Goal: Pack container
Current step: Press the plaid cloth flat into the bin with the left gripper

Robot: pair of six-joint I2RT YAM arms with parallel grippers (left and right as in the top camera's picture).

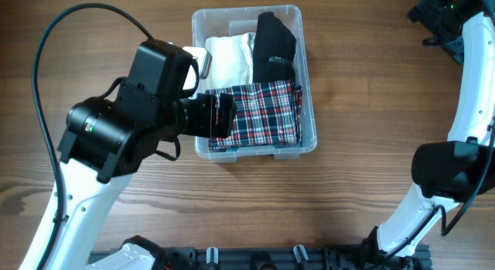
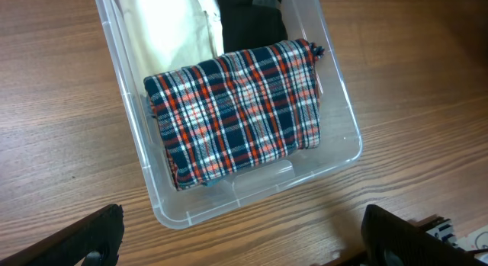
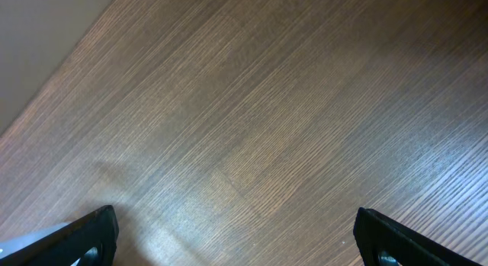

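The clear plastic container [image 1: 308, 84] sits at the table's upper middle. It holds a folded plaid garment [image 1: 263, 115] at its near end, a white garment [image 1: 230, 59] at the far left and a black garment [image 1: 274, 47] at the far right. The left wrist view shows the container [image 2: 347, 129] with the plaid garment [image 2: 236, 110], the white one [image 2: 164, 26] and the black one [image 2: 252, 22]. My left gripper [image 1: 220, 115] is open and empty, at the container's left wall. My right gripper [image 1: 442, 15] is open and empty at the far right corner, over bare wood [image 3: 244, 129].
The left arm's black body [image 1: 128, 119] lies just left of the container. The right arm [image 1: 456, 158] stands along the right edge. A dark rail [image 1: 255, 258] runs along the front edge of the wooden table [image 1: 363, 185].
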